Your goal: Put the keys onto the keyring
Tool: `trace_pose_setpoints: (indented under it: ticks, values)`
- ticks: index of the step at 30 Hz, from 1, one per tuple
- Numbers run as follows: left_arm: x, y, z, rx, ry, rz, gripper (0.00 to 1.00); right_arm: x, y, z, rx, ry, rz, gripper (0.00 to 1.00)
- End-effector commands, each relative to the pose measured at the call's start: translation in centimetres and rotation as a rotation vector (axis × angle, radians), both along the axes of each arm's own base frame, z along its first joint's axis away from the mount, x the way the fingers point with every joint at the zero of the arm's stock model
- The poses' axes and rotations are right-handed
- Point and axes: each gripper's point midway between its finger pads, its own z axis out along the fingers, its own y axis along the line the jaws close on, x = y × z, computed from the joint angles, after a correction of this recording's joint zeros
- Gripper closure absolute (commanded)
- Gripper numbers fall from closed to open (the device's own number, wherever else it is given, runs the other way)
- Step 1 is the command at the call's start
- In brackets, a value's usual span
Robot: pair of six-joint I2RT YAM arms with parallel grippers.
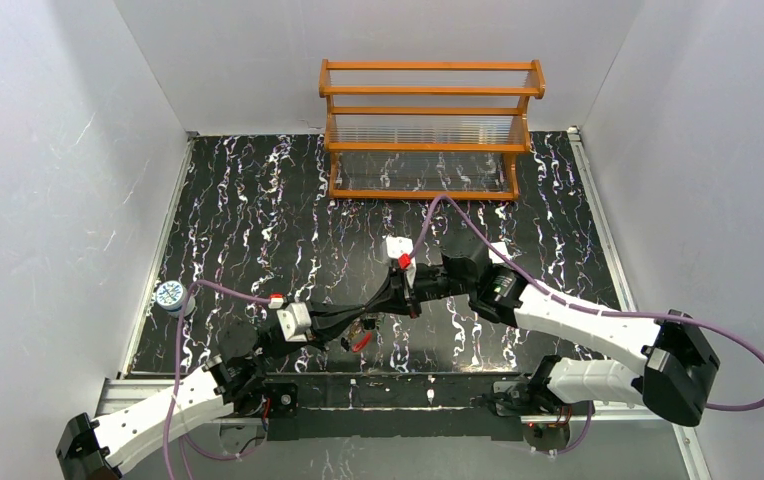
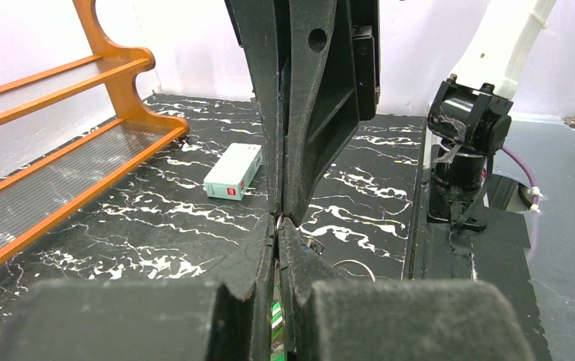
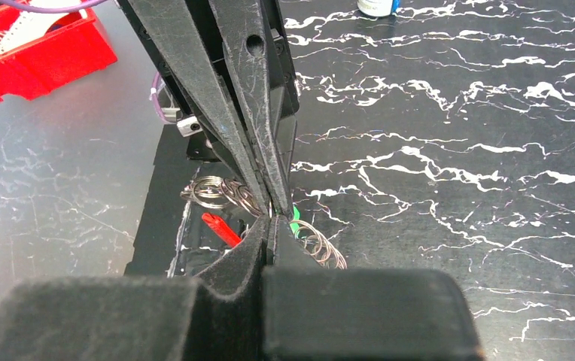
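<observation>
The left fingers [image 2: 250, 278] and right fingers [image 3: 243, 252], both closed, meet tip to tip above the near tabletop [image 3: 457, 188], the keyring chain [image 3: 213, 192] and a green key [image 3: 294, 226] at their tips

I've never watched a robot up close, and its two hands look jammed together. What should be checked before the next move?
1. Left hand shut: ok, fingers pressed together.
2. Right hand shut: ok, its tips meet the left's.
3. Green plastic key head in sight: ok, peeking out beside the fingertips.
4. Key threaded onto the silvery metal ring chain: cannot tell, the fingers hide that spot.
5. Which hand holds the red band: cannot tell.
6. White rectangular box out of the way: ok, lying apart on the black marbled table.
</observation>
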Motion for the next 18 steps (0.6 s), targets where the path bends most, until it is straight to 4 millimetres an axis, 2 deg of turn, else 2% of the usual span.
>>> trace_pose_setpoints:
  ticks: [1,7,15,18]
  values:
    - [-0.4,0.4,3.9,-0.101,-0.077,-0.004,1.0,0.4,-0.4,1.1,0.015,-0.079,-0.021,0.99]
    - [0.4,0.5,3.5,-0.013,-0.072,0.038,0.8,0.8,-1.1,1.2,-0.026,-0.103,-0.046,0.99]
    - [1.4,0.7,1.6,0.271,-0.015,0.073,0.73,1.2,-1.8,1.1,-0.11,-0.116,-0.061,0.99]
    - [1.3,0.4,0.4,0.379,0.023,0.043,0.65,1.3,-1.8,0.8,-0.154,-0.114,-0.053,0.99]
